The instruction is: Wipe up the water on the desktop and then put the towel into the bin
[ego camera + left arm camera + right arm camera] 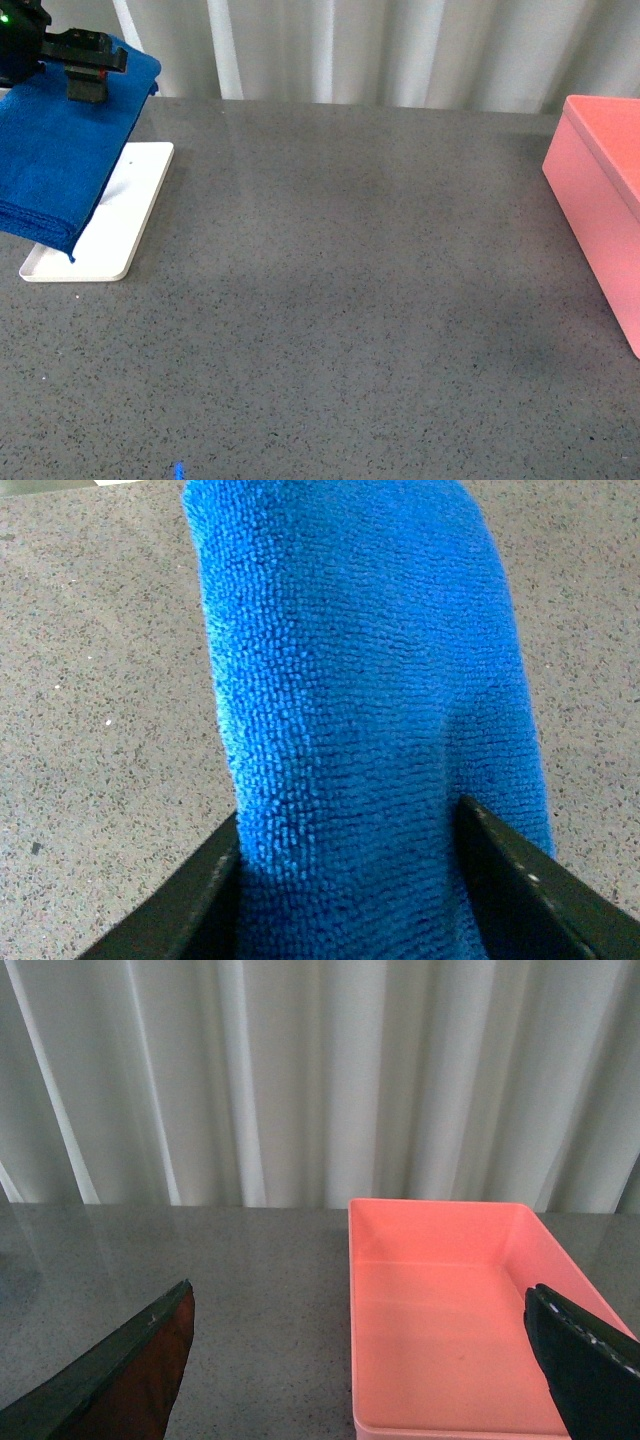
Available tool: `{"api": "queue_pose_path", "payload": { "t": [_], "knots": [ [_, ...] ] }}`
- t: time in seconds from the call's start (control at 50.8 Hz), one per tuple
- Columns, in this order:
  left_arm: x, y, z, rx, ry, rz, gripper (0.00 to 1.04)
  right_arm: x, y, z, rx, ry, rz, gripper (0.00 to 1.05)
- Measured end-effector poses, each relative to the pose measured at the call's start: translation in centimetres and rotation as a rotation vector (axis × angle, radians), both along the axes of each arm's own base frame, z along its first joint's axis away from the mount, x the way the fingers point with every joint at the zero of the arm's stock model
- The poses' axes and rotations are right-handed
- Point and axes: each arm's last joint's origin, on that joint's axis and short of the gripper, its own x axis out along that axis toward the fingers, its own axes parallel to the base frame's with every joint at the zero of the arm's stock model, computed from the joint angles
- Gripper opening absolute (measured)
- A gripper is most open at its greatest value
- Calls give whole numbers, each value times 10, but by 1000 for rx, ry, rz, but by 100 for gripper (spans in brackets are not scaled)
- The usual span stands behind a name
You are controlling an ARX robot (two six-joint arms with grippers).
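The task looks barely begun. The thick, bright blue microfibre towel (60,160) hangs folded from the left claw (88,88), lifted over the flat white plastic tray (130,220) at the far left of the speckled dark grey tabletop (350,300). Wiping and binning both seem left to do. I cannot make out a clear puddle. The left claw pinches the towel between both jaws. The right claw (358,1300) stands wide apart and empty, facing the empty salmon-pink rectangular plastic bin (600,200) at the right.
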Motion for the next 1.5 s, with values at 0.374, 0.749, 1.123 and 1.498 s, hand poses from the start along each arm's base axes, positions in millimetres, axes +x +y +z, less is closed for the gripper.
{"api": "queue_pose_path", "payload": {
  "t": [0.374, 0.749, 1.123, 1.498],
  "knots": [
    [-5, 8, 14, -85, -49, -14, 5, 0, 0, 0, 0, 0, 0, 98],
    [-41, -11, 98, -288, -237, -166, 5, 0, 0, 0, 0, 0, 0, 98],
    [-99, -110, 114, -606, -311, -477, 5, 0, 0, 0, 0, 0, 0, 98],
    [-129, -171, 112, -658, -276, -545, 5, 0, 0, 0, 0, 0, 0, 98]
  ]
}}
